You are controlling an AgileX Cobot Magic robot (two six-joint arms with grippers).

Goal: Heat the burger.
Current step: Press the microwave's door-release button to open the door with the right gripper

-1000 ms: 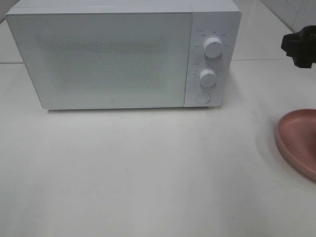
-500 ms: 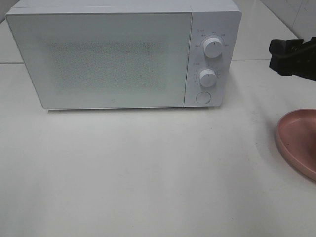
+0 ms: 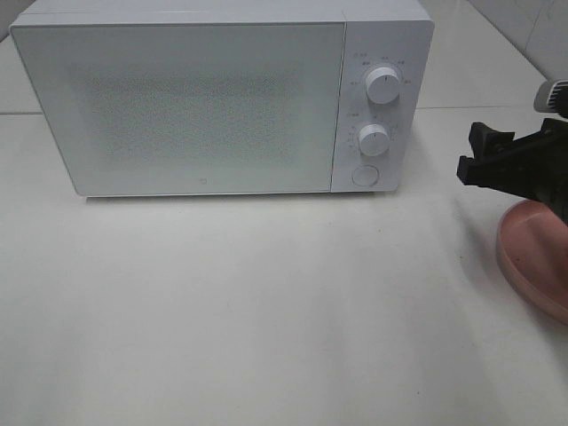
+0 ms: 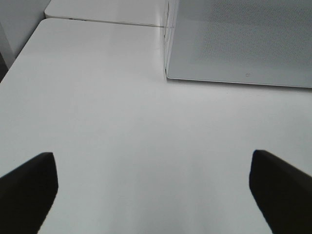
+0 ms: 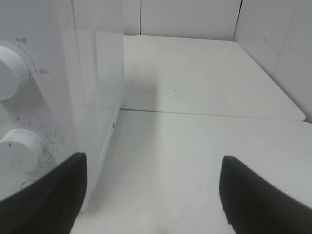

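Exterior high: the microwave (image 3: 177, 106), door closed, stands on the worktop (image 3: 266, 311). The right gripper (image 3: 473, 153) hovers to its right, near the pink plate (image 3: 532, 266).

Left wrist: the left gripper (image 4: 156, 187) gapes wide, empty, above the worktop.

Right wrist: jaws wide apart, nothing between them.

Where the burger is cannot be told.

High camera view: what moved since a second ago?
The right end effector slid in from the right edge, leftward and lower, toward the microwave and its knobs. In this view it now overlaps the pink plate. Its jaws are open and empty. The microwave, door shut, and the pink plate stayed put.
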